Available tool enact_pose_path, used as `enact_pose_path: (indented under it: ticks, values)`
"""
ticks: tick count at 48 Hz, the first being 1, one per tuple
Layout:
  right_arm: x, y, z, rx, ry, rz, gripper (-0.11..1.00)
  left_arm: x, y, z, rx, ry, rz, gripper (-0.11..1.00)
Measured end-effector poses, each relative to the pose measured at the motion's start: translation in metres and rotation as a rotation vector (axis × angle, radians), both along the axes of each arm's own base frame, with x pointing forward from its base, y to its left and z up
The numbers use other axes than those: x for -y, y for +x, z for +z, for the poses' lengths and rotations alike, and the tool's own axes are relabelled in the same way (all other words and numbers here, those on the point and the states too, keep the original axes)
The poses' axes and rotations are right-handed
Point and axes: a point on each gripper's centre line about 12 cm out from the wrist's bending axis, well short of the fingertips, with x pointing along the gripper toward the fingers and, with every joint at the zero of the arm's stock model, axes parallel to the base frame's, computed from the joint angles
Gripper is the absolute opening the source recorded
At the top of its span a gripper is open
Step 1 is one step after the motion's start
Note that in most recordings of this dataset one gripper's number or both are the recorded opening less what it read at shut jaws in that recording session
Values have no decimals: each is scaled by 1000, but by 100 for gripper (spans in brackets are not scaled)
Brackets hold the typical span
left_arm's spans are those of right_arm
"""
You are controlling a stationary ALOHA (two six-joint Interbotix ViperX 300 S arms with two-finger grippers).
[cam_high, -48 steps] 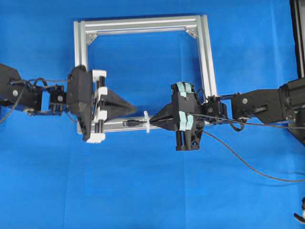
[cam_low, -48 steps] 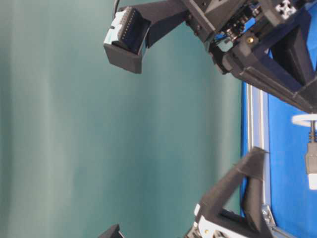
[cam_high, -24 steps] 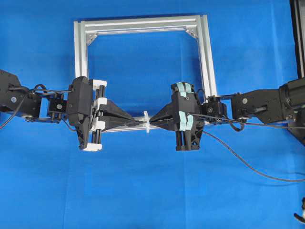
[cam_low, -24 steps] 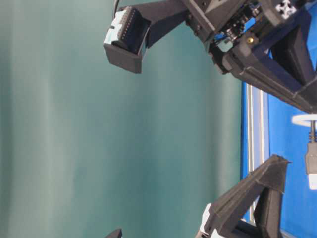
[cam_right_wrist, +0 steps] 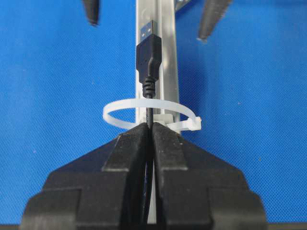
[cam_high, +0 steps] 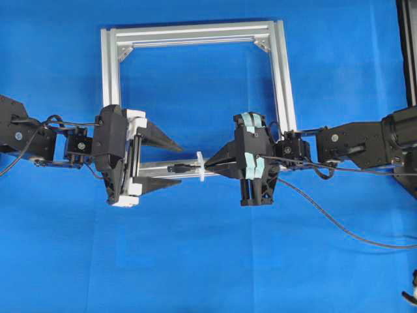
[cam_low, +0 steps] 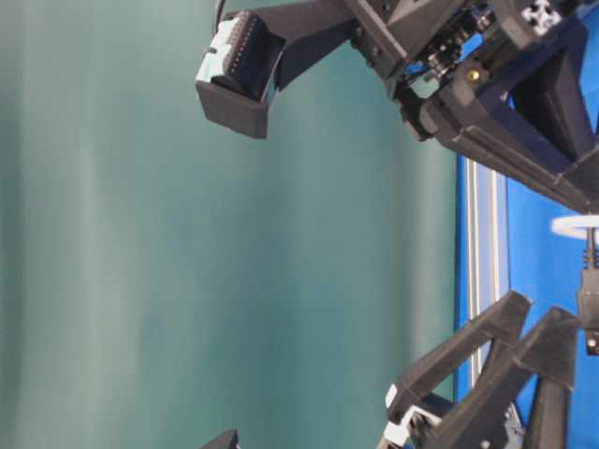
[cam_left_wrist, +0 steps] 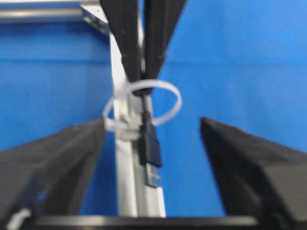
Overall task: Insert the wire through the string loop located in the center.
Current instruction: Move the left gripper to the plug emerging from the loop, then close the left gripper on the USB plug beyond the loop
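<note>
The wire (cam_high: 339,225) is a thin black cable. It passes through the string loop (cam_high: 201,166), a small white ring on the near bar of the silver frame (cam_high: 111,65). Its plug (cam_high: 179,168) sticks out on the loop's left. My right gripper (cam_high: 207,167) is shut on the wire just right of the loop, and the right wrist view (cam_right_wrist: 149,127) shows this with the plug (cam_right_wrist: 147,52) beyond the loop (cam_right_wrist: 108,116). My left gripper (cam_high: 180,165) is open, one finger on each side of the plug and not touching it (cam_left_wrist: 149,153).
The frame lies flat on the blue table. The wire's slack runs off to the right under the right arm (cam_high: 365,143). A dark post (cam_high: 409,45) stands at the right edge. In the table-level view the loop (cam_low: 576,224) sits above the left fingers (cam_low: 487,327).
The left gripper has opened. Its fingers, which looked together half a second ago, now stand apart on either side of the plug. The right gripper has not moved.
</note>
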Motion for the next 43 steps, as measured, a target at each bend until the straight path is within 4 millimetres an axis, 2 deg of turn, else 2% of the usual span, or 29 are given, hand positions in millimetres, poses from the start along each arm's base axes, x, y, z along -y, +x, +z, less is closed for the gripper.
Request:
enact_pose_path:
  ticks: [4,43]
  values:
    - [0,0,1,3,0,0,-2,0,0,0,0,-2,2,93]
    - [0,0,1,2,-1,1,-2,-3,2,-3,-49,1,8,93]
